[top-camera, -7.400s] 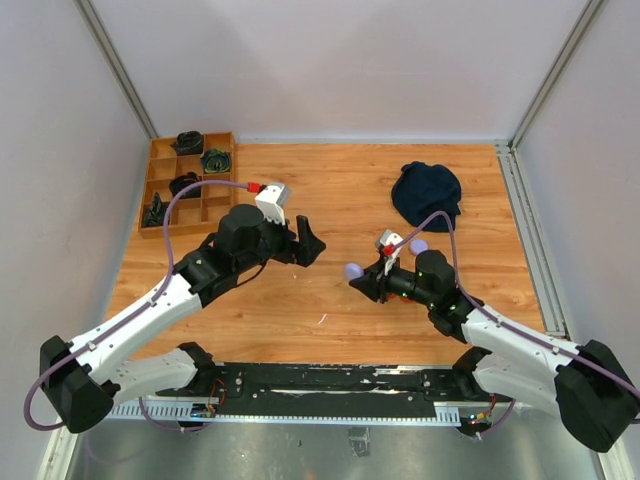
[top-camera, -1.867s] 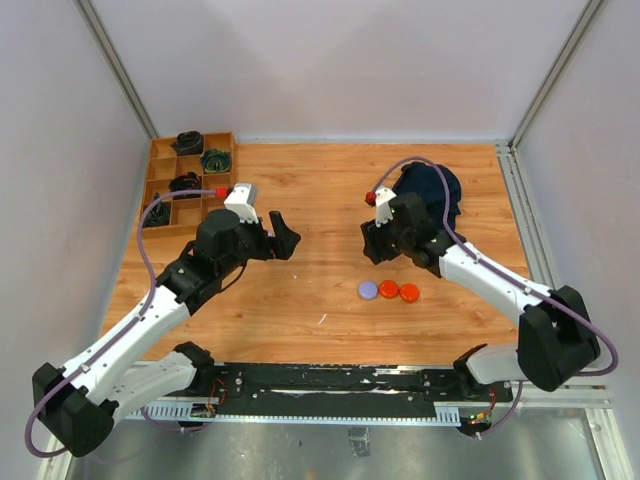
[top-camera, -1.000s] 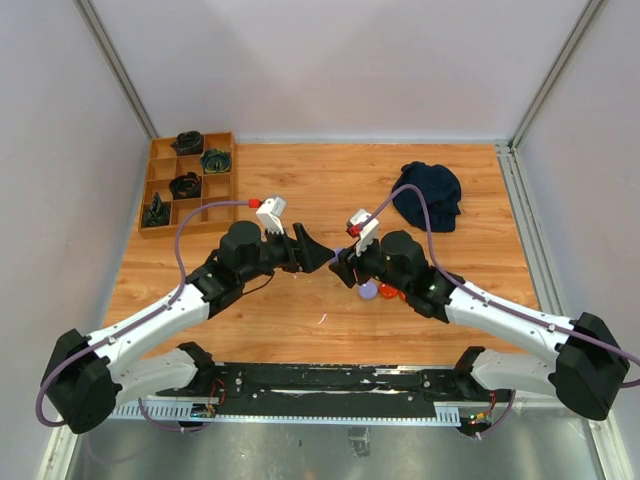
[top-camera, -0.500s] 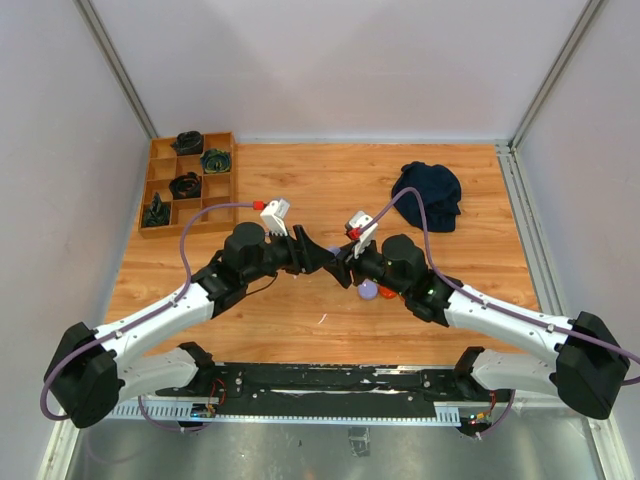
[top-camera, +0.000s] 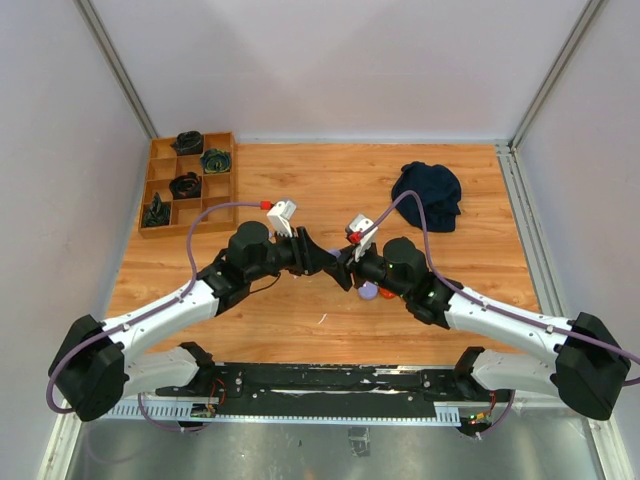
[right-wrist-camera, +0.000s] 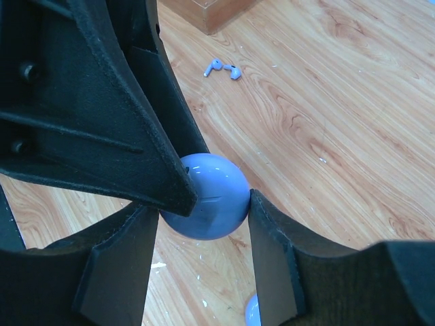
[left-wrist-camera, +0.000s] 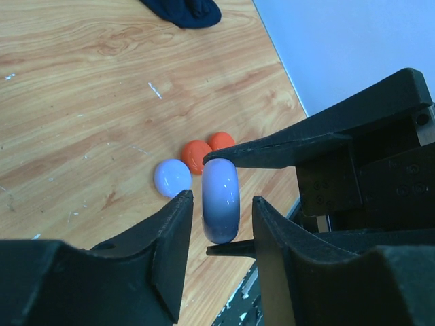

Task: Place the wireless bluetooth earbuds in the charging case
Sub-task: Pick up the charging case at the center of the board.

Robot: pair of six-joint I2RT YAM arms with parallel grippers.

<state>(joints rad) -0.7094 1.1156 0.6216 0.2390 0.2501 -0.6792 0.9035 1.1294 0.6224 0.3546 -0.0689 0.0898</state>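
Observation:
My right gripper (right-wrist-camera: 204, 204) is shut on a round lilac charging case (right-wrist-camera: 211, 197) and holds it on edge above the table. My left gripper (left-wrist-camera: 223, 204) meets it from the other side, its two fingers flanking the case (left-wrist-camera: 220, 204) with a thin gap on each side, so it is open. In the top view the two grippers touch noses at mid-table, left (top-camera: 335, 262) and right (top-camera: 347, 270). Two pale lilac earbuds (right-wrist-camera: 221, 67) lie loose on the wood farther off.
Below the grippers a second lilac puck (left-wrist-camera: 171, 178) and two orange-red pucks (left-wrist-camera: 197, 155) lie on the table. A dark blue cloth (top-camera: 427, 195) sits at the back right, a wooden compartment tray (top-camera: 187, 185) at the back left.
My left gripper has moved right up to the right gripper, and its jaws have narrowed around the held case. The right arm has moved up and toward the middle.

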